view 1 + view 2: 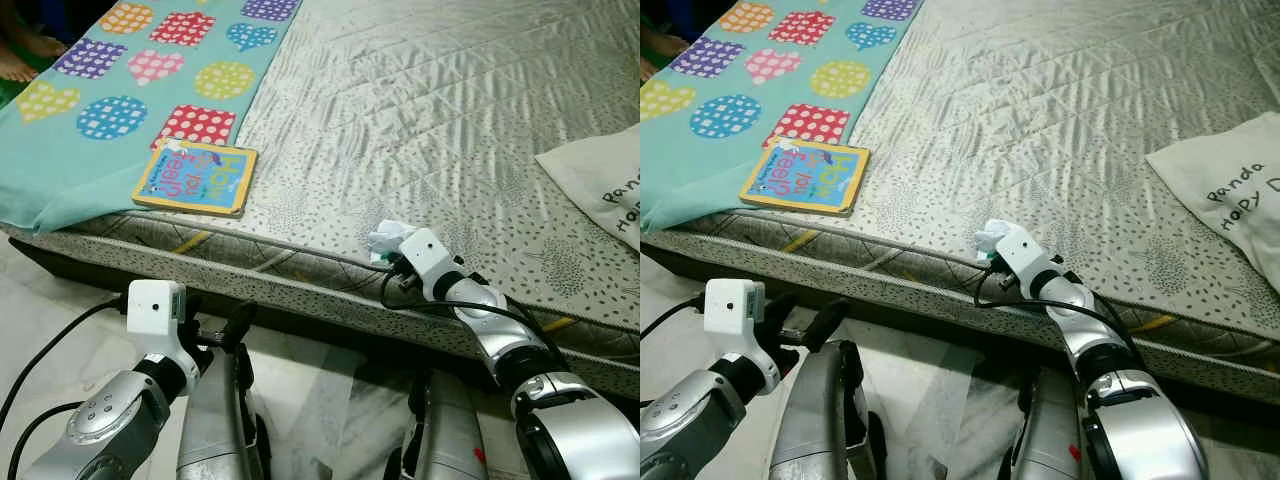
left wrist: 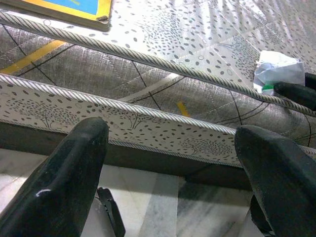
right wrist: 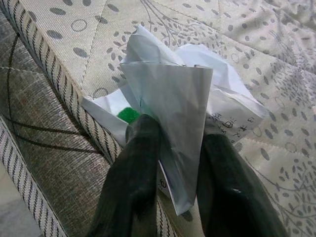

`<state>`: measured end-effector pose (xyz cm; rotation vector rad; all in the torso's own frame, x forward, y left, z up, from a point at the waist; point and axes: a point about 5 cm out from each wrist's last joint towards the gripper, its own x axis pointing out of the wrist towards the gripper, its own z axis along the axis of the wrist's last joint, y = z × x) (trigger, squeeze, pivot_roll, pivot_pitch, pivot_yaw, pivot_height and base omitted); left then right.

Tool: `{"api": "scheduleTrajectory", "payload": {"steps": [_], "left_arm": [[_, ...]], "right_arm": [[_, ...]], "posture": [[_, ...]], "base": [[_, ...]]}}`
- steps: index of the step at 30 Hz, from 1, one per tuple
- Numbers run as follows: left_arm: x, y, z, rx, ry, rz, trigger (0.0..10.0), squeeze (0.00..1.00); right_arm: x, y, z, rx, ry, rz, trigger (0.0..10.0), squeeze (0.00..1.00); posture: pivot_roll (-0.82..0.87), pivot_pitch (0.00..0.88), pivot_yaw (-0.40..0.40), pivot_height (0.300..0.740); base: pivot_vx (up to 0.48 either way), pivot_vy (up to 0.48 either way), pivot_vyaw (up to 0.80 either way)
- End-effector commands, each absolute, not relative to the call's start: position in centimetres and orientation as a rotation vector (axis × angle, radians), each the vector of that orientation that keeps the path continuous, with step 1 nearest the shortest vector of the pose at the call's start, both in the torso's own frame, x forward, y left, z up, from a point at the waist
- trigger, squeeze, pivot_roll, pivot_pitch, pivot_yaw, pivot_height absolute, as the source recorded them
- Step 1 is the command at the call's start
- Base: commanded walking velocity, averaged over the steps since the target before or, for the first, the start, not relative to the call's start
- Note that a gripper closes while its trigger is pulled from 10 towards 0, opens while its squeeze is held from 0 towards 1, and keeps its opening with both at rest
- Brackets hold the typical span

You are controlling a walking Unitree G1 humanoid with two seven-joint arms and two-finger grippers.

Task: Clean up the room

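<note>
While closed on the crumpled paper [image 3: 168,84], pinched only one loose fold of it between the two black fingers of the right gripper [image 3: 180,133]. Held that wad right at the near edge of the mattress [image 1: 420,120], on the quilted top just above the corded piping, about midway along that edge. As for the left gripper [image 2: 173,136], hung low in front of the mattress side, above the pale floor [image 1: 60,300], with fingers spread wide and nothing between them.

Judged risky from here: gripped by a thin outer flap, not by the body of the wad, so could unfold or tear on lifting and drop the rest over the edge to the floor. Could also shed a smaller scrap, since looked like several pieces bunched together. Might snag on the piping if dragged outward instead of lifted.

Looked white and sharply creased, with a folded sheet uppermost, small printed characters on one piece, and a spot of green tucked underneath near one finger. Seemed light and springy, with no firm shape. As for the children's book [image 1: 195,177], lay well apart near the same edge, toward the left corner, partly on a teal patterned blanket [image 1: 60,160].
</note>
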<state>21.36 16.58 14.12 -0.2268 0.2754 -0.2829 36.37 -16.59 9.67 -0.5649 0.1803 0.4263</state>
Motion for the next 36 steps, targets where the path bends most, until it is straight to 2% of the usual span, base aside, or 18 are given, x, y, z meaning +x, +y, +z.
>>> {"api": "scheduleTrajectory", "payload": {"steps": [1,9,22,26,31,32,36], "left_arm": [[21.2,16.3,14.3,-0.222,0.276,-0.309,10.0,0.0],[21.2,15.1,14.9,-0.255,0.253,-0.405,10.0,0.0],[21.4,14.6,14.7,-0.256,0.26,-0.432,10.0,0.0],[21.9,14.5,14.5,-0.257,0.253,-0.435,10.0,0.0],[22.7,14.9,14.7,-0.255,0.208,-0.382,10.0,0.0],[23.3,15.5,14.8,-0.256,0.173,-0.314,10.0,0.0],[23.4,15.6,14.8,-0.256,0.17,-0.31,10.0,0.0]], "right_arm": [[35.7,-17.3,8.2,-0.568,0.255,0.429,0.0,0.0],[35.6,-17.6,8.2,-0.576,0.258,0.423,0.0,0.0],[35.8,-17.9,8.6,-0.582,0.247,0.413,0.0,0.0],[36.0,-18.2,9.0,-0.575,0.233,0.387,0.0,0.0],[36.7,-19.2,10.5,-0.455,0.178,0.309,0.0,0.0],[37.1,-19.7,11.8,-0.348,0.121,0.261,0.0,0.0],[37.1,-19.7,11.9,-0.341,0.117,0.257,0.0,0.0]], "posture": [[0.09,0.268,-0.016,0.518],[0.09,0.261,-0.015,0.518],[0.08,0.236,-0.017,0.518],[0.07,0.185,-0.02,0.518],[0.06,0.133,-0.025,0.518],[0.06,0.109,-0.027,0.518],[0.06,0.109,-0.027,0.518]], "base": [[0.0,0.0,0.0],[0.0,0.0,0.0],[0.0,0.0,0.0],[0.0,0.0,0.0],[0.0,0.0,0.0],[0.0,0.0,0.0],[0.0,0.0,0.0]]}}
